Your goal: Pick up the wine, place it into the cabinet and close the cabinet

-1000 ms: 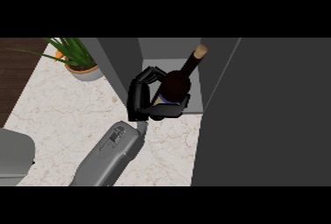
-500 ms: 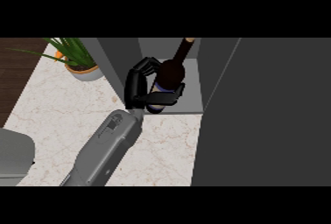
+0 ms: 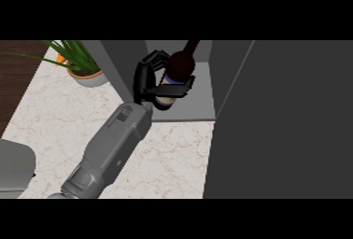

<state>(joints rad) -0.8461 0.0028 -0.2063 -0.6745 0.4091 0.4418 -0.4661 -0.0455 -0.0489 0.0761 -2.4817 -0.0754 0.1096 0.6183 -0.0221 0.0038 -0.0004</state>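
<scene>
The wine bottle (image 3: 180, 65) is dark with a pale label and leans with its neck pointing away from me. It is inside the open cabinet (image 3: 200, 105), above the grey shelf floor. My left hand (image 3: 143, 80) is shut on the bottle from its left side. The fingers (image 3: 156, 58) curl over the far side and the thumb crosses the lower body. Whether the bottle's base touches the shelf is hidden by the hand. The cabinet door (image 3: 289, 121) stands open, a large dark panel filling the right of the view. My right hand does not show.
A potted green plant (image 3: 79, 67) stands on the marble counter (image 3: 62, 116) just left of the cabinet. A light grey rounded object (image 3: 15, 168) sits at the lower left edge. A dark wooden surface (image 3: 21, 70) borders the counter at far left.
My left hand has carried the bottle forward, deeper into the cabinet, and the forearm has stretched out after it. The bottle's neck now reaches the view's upper edge.
</scene>
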